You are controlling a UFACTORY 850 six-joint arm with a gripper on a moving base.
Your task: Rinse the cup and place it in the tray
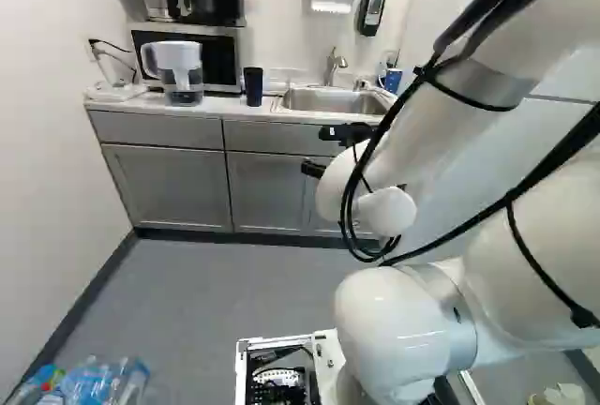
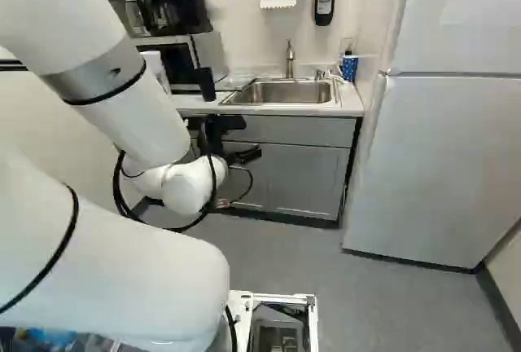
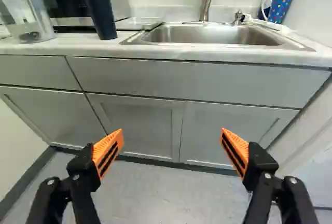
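One dark cup (image 3: pixel 100 12), inside unclear

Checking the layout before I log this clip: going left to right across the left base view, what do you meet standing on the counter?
Water pitcher → dark cup → shallow clear tray → faucet → blue cup

Counter (image 3: pixel 78 46), pitcher (image 3: pixel 32 21), microwave (image 1: pixel 221 60), dark cup (image 3: pixel 101 12), perhaps a tray (image 3: pixel 137 24), sink (image 3: pixel 212 36), spotted cup (image 3: pixel 280 8)
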